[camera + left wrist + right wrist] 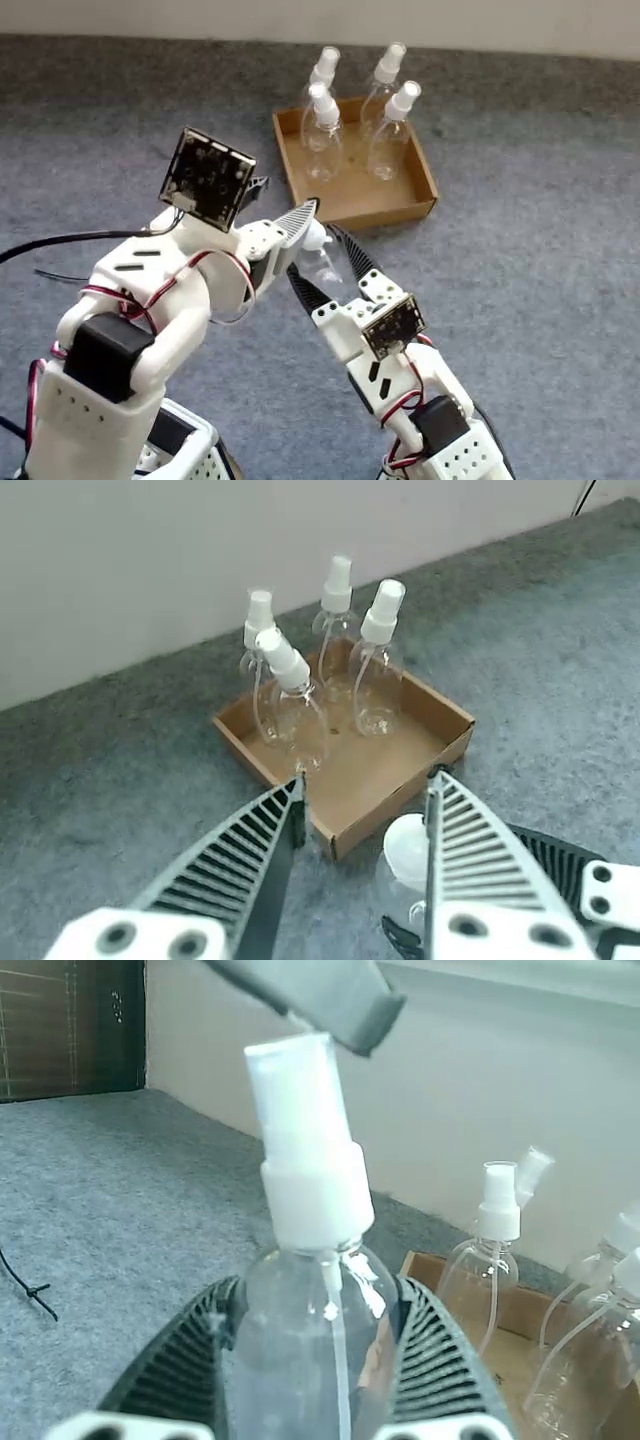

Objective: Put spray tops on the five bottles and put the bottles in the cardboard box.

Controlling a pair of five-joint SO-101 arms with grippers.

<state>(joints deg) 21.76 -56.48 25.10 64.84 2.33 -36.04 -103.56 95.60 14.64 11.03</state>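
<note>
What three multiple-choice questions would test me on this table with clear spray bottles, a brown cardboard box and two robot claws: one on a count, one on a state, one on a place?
1. How many clear plastic bottles with white spray tops stand at the brown cardboard box?
A. two
B. four
C. six

2. The left gripper, with grey ribbed fingers, is:
A. open
B. shut on a bottle
C. shut on the box rim

3. Where is the fifth clear bottle?
A. in the box
B. in the left gripper
C. between the black fingers of the right gripper

Answers:
1 B: the high view shows four there.
2 A: the left wrist view shows a wide gap between its fingers.
3 C: the right wrist view shows the black fingers on both sides of it.
</note>
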